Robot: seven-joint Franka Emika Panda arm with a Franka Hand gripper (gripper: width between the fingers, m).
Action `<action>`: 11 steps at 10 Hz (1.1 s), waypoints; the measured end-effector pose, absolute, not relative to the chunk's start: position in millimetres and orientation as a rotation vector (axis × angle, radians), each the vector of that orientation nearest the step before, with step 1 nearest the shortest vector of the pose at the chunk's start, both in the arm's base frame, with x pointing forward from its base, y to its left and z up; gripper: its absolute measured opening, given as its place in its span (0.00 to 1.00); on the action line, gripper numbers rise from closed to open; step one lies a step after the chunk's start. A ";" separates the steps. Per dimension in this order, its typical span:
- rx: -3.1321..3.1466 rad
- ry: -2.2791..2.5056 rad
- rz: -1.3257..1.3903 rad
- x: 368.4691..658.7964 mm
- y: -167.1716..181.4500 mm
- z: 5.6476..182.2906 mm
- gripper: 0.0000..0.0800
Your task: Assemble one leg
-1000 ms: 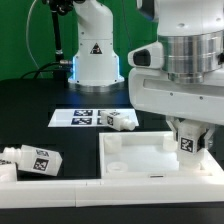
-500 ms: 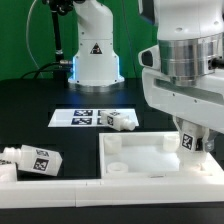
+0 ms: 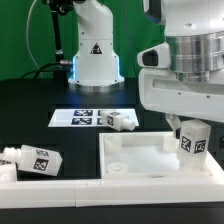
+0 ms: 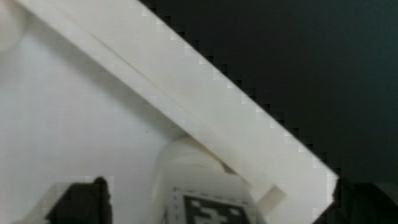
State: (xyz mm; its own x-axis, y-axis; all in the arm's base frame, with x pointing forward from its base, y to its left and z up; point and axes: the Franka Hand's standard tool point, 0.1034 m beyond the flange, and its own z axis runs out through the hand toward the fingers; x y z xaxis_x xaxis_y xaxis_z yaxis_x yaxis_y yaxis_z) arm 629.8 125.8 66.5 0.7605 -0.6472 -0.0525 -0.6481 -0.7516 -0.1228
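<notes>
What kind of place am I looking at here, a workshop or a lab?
Most likely a robotics lab bench: a robot arm base on a black table, a marker board of fiducial tags, and the gripper open around the leg.

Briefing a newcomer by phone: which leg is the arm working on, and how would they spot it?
Start at the big white tabletop in front. At its end on the exterior view's right, the leg is upright between the fingers of the gripper. Two other tagged posts lie loose, one on the marker board and one at the front left.
</notes>
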 end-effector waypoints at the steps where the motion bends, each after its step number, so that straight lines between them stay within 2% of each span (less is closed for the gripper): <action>1: -2.888 0.855 -0.005 631.6 122.2 70.2 0.80; 3: -2.962 0.594 -0.041 635.8 117.3 78.0 0.81; 6: -3.019 0.269 -0.057 634.9 116.9 75.9 0.81; 9: -3.055 -0.443 -0.089 636.0 107.8 75.4 0.81; 10: -3.058 -0.407 -0.087 635.8 108.8 75.3 0.81; 11: -3.058 -0.408 -0.087 635.7 109.0 75.3 0.70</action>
State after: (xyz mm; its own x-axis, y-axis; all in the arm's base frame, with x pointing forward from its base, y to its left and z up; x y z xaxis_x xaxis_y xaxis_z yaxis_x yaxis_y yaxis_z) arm 635.7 109.0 75.3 0.9635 0.2600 0.0633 0.2632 -0.9636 -0.0476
